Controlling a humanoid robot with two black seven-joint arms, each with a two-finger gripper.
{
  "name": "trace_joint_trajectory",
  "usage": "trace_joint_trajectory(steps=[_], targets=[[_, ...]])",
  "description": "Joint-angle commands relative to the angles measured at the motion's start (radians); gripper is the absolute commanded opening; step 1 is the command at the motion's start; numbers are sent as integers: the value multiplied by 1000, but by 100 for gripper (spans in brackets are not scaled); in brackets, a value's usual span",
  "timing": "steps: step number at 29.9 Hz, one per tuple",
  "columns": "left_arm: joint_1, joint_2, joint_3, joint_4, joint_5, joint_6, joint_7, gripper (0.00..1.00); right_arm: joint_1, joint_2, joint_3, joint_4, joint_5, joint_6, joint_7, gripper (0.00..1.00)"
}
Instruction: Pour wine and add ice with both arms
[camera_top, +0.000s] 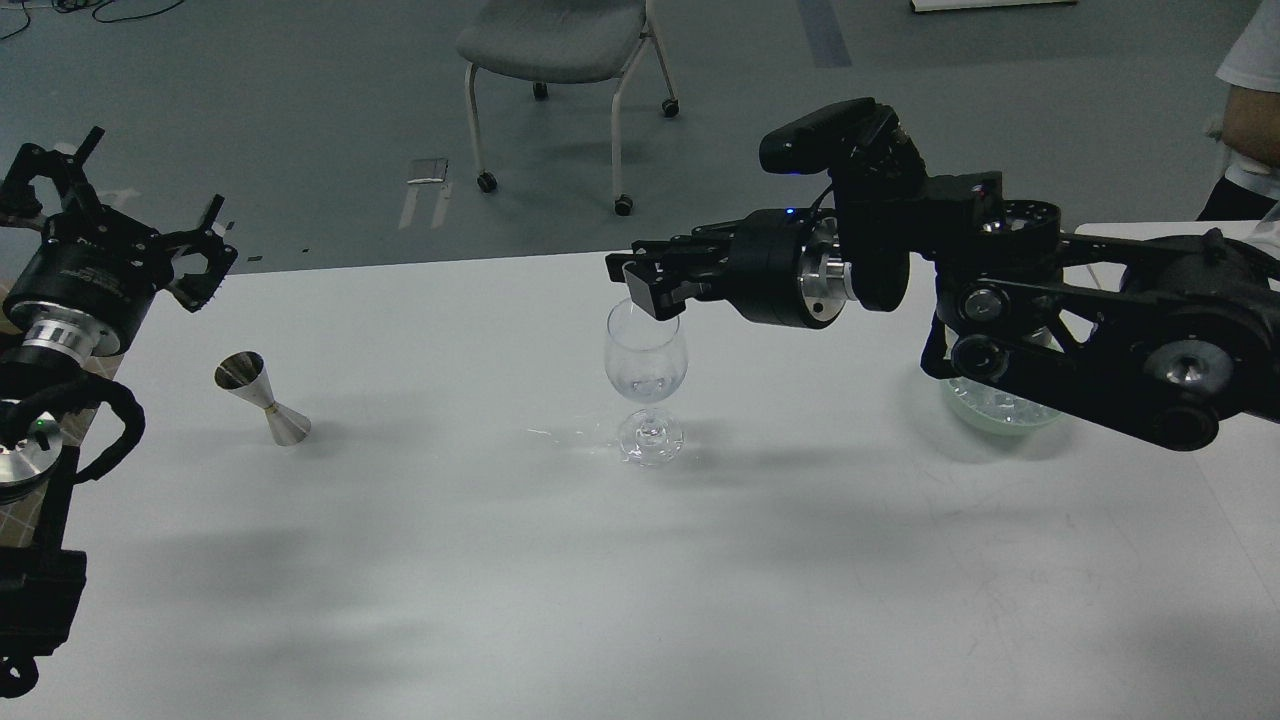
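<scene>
A clear wine glass (645, 362) stands in the middle of the white table (500, 560). A little clear wine and one or two ice cubes (650, 384) lie in the bottom of its bowl. My right gripper (648, 288) hangs just over the glass's rim, its fingers together; no cube shows between them. A green bowl of ice (1000, 415) sits at the right, mostly hidden behind my right arm. My left gripper (130, 205) is open and empty at the table's far left corner, above a steel jigger (262, 398).
A small wet streak (560, 434) lies on the table left of the glass's foot. A grey wheeled chair (560, 50) stands on the floor behind the table. A person's arm (1250, 90) shows at the right edge.
</scene>
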Motion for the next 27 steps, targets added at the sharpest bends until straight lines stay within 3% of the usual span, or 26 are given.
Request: trace_joint_trajectory(steps=[1,9,12,14,27], targets=[[0,1,0,2,0,-1,-1,98,0,11,0,-21,-1,0,-8,17],[0,1,0,6,-1,-3,-1,98,-1,28,-5,-42,-1,0,-10,20],[0,1,0,6,0,-3,-1,98,-3,28,-5,-42,-1,0,-10,27],[0,1,0,8,-1,-3,-1,98,-6,29,-5,-42,-1,-2,-10,37],[0,2,0,8,0,-3,-1,98,-3,28,-2,-41,3,-2,-10,64]])
